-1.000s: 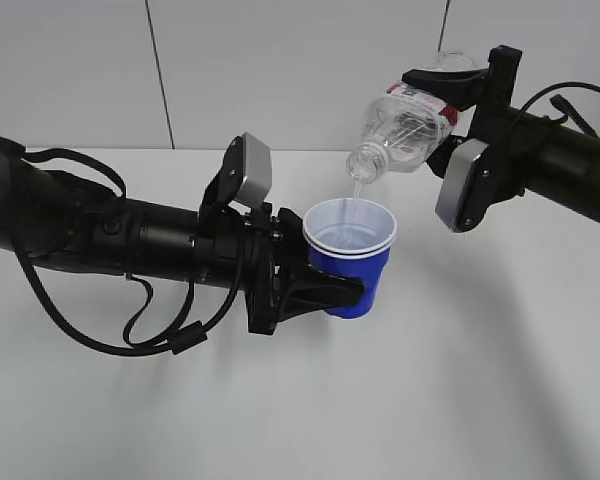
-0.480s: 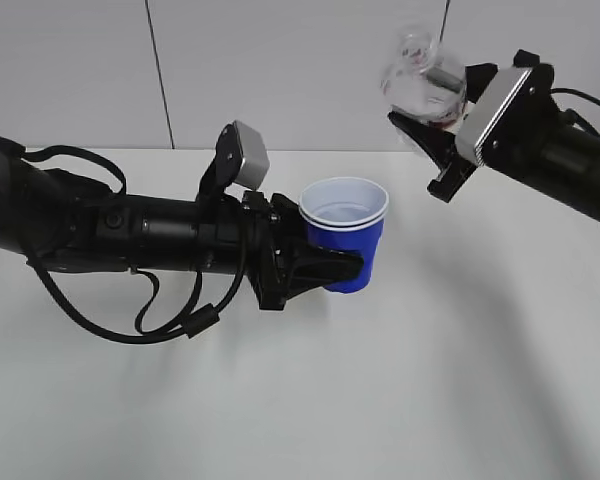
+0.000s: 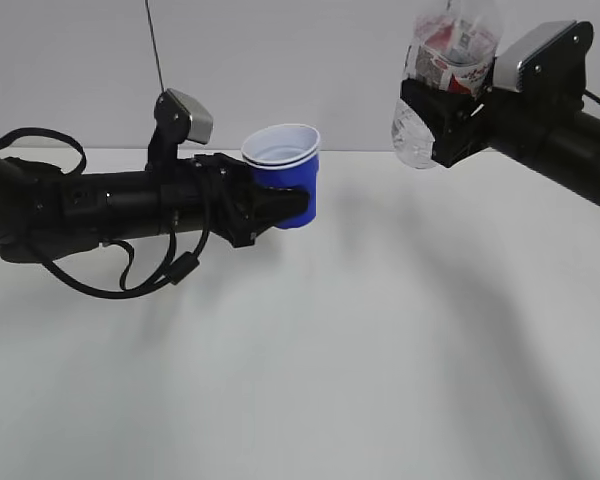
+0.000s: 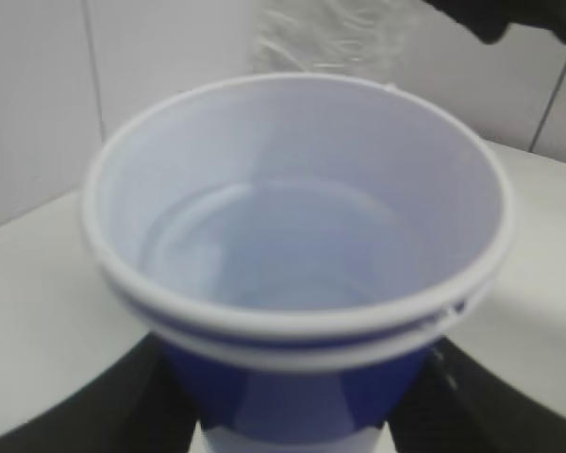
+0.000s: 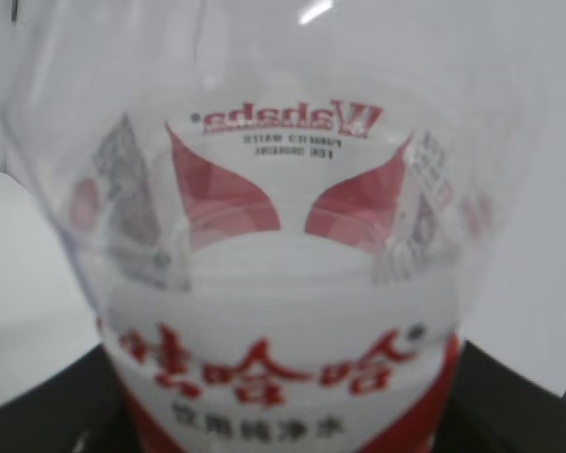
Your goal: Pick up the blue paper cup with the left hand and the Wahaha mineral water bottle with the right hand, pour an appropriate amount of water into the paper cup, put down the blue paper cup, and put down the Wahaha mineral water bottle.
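Note:
The blue paper cup (image 3: 289,185) is held off the white table, upright, with my left gripper (image 3: 276,207) shut on its lower wall. In the left wrist view the cup (image 4: 292,392) fills the frame, and a shallow pool of water lies in its white inside. Black fingers (image 4: 71,415) press on both sides of it. At the upper right, the Wahaha mineral water bottle (image 3: 450,50) stands roughly upright in my right gripper (image 3: 446,102), its top cut off by the frame. The red-and-white label (image 5: 274,368) fills the right wrist view. Cup and bottle are well apart.
The white table (image 3: 380,350) spreads below both arms with nothing else on it. A pale panelled wall (image 3: 70,70) stands right behind. The left arm's loose cables (image 3: 130,280) hang toward the tabletop.
The pouring has stopped. My right arm has turned the bottle from tilted neck-down back to upright and drawn it away. My left arm has carried the cup to the left.

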